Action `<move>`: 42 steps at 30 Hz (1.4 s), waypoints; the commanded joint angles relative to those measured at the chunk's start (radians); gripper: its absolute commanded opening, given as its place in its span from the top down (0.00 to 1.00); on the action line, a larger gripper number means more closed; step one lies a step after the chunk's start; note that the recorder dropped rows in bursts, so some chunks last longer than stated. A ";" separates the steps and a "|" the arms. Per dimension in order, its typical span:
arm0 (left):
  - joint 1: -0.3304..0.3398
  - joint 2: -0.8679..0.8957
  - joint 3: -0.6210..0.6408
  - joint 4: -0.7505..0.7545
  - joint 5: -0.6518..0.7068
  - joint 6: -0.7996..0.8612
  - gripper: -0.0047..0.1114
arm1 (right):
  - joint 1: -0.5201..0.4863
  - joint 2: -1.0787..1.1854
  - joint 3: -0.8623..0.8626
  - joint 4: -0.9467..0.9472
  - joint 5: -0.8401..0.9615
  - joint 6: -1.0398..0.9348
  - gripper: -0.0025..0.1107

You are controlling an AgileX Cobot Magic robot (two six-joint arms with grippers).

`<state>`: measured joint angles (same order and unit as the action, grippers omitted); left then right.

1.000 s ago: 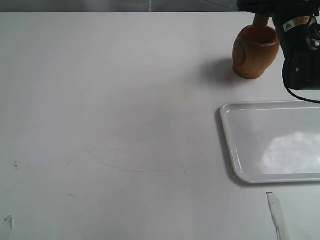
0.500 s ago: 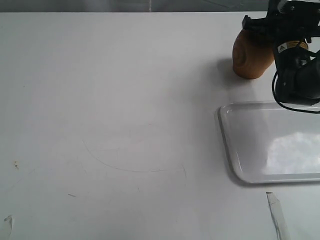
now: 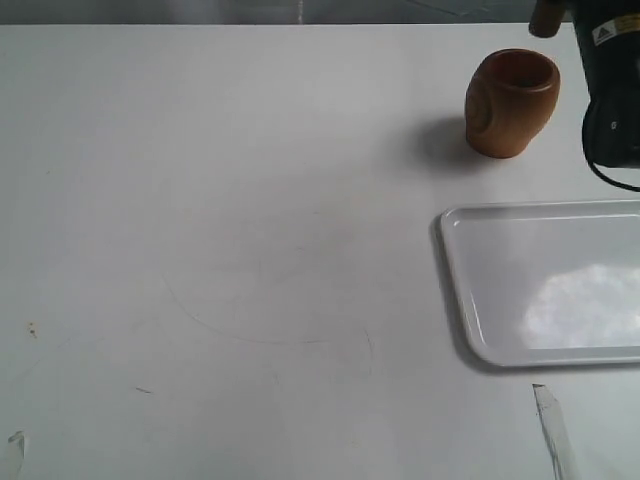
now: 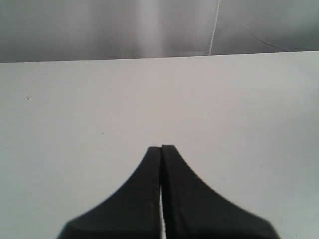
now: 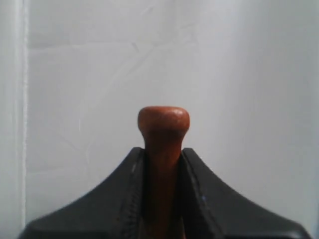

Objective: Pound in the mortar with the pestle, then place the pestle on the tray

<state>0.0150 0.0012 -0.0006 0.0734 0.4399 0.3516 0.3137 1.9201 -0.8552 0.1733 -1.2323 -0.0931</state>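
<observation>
The reddish-brown mortar (image 3: 512, 100) stands upright at the back right of the white table, its mouth showing nothing inside. Just beyond it, at the top edge of the exterior view, one end of the pestle (image 3: 546, 18) sticks out from the black right arm (image 3: 612, 90), clear of the mortar. In the right wrist view my right gripper (image 5: 163, 153) is shut on the pestle's narrow neck, with the round knob (image 5: 163, 119) past the fingertips. The glossy white tray (image 3: 470, 300) lies in front of the mortar. My left gripper (image 4: 162, 148) is shut on nothing over bare table.
A strip of clear tape (image 3: 551, 418) lies in front of the tray, and another scrap (image 3: 13, 446) sits at the front left corner. The table's far edge (image 3: 250, 24) runs just behind the mortar. Faint curved scratches (image 3: 270, 335) mark the middle.
The right arm dipped over the mortar with the pestle, then rose. The pestle has come out of the mortar and now hangs above and behind it.
</observation>
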 commanded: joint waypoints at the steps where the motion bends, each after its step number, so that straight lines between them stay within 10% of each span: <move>1: -0.008 -0.001 0.001 -0.007 -0.003 -0.008 0.96 | -0.003 0.136 -0.033 0.009 0.011 0.000 0.98; 17: -0.008 -0.001 0.001 -0.007 -0.003 -0.008 0.96 | -0.003 -0.080 -0.053 -0.042 0.011 0.022 0.98; 26: -0.008 -0.001 0.001 -0.007 -0.003 -0.008 0.96 | 0.001 0.303 -0.053 -0.030 0.011 0.051 0.98; 42: -0.008 -0.001 0.001 -0.007 -0.003 -0.008 0.96 | 0.001 -0.041 -0.053 -0.033 0.011 -0.016 0.98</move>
<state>0.0150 0.0012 -0.0006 0.0734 0.4399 0.3516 0.3137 1.8346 -0.9119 0.1202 -1.2426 -0.0881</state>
